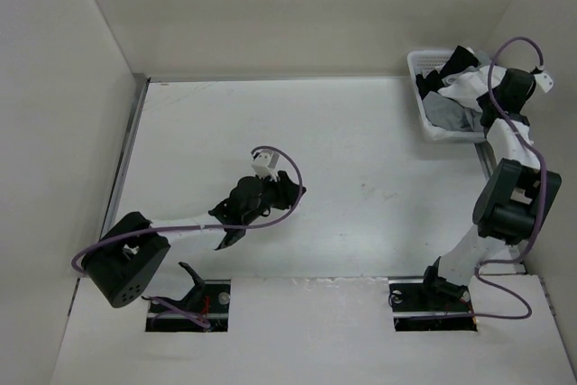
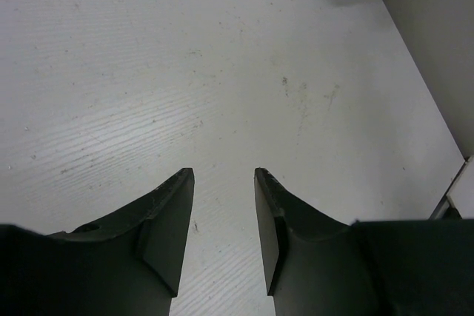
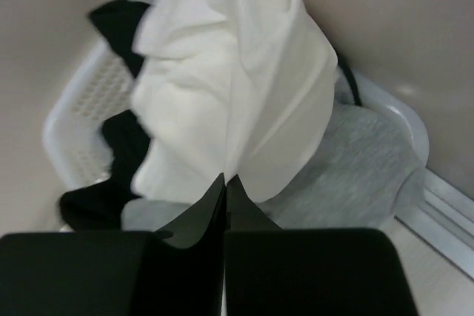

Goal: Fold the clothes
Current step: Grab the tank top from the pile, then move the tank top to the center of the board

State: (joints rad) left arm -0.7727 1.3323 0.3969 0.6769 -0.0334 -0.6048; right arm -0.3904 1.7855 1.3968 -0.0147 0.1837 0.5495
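White garment point(image 3: 237, 86) in tight pinch of right tool point(image 3: 224, 183), above basket point(image 3: 78, 101).

Clothes point(image 3: 237, 86) — seemingly atop other garments point(image 3: 363, 160) — in basket point(image 3: 74, 123), far right corner

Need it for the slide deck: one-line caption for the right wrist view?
Right gripper pinches the white garment, bunched over a white basket holding a grey garment and black garments.
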